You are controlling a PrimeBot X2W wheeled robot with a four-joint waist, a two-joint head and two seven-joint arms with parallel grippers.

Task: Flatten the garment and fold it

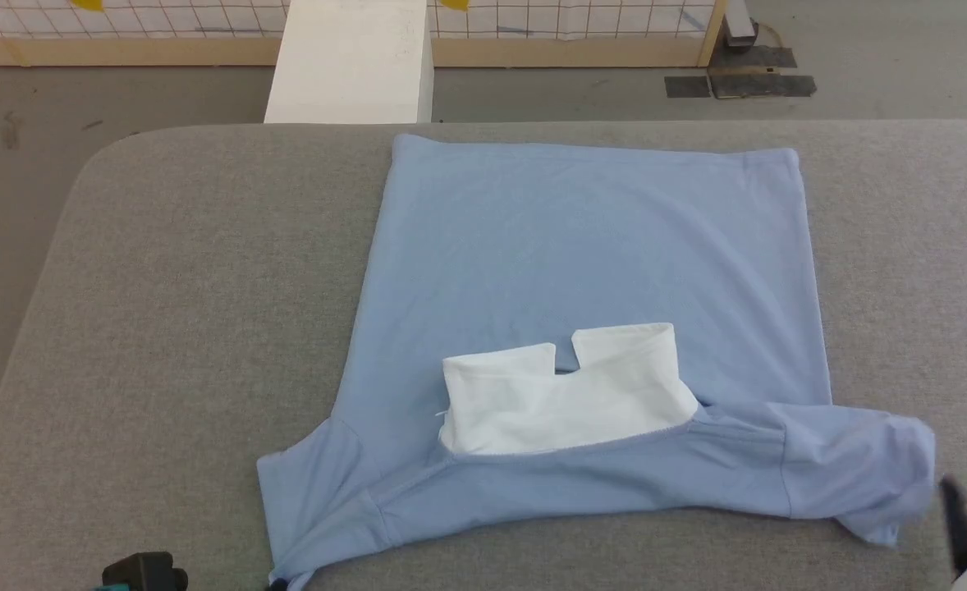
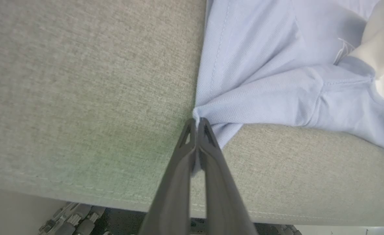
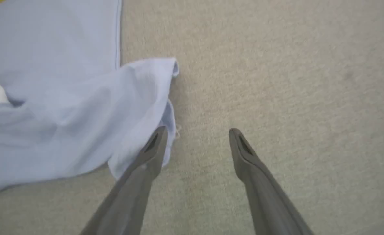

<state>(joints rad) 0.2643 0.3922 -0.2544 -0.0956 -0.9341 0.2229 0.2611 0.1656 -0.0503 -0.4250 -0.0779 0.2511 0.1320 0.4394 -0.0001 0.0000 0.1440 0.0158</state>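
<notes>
Garment [image 1: 582, 263]: light-blue top lying spread over the middle of the grey counter [image 1: 188, 287], hem toward the far edge, neck end toward the near edge; the body looks smooth.
White section [image 1: 565, 394]: lies flat on the blue cloth at the near middle, with a small notch in its far edge.
Left sleeve [image 1: 319, 492]: drawn out toward the near left, creased where it meets the body.
Left end effector [image 2: 197, 122]: fingers pressed together, pinching the corner of the left sleeve close to the counter's near edge.
Right sleeve [image 1: 861, 472]: reaches out to the right, rumpled and partly doubled over at its end.
Right end effector [image 3: 198, 131]: fingers spread wide with the edge of the right sleeve's end and otherwise bare counter between them; whether the closer finger touches the cloth I cannot tell.
Beyond the counter: white block [image 1: 352, 61] on the floor [image 1: 533, 94], and behind it a wood-framed grid panel [image 1: 574, 20].
</notes>
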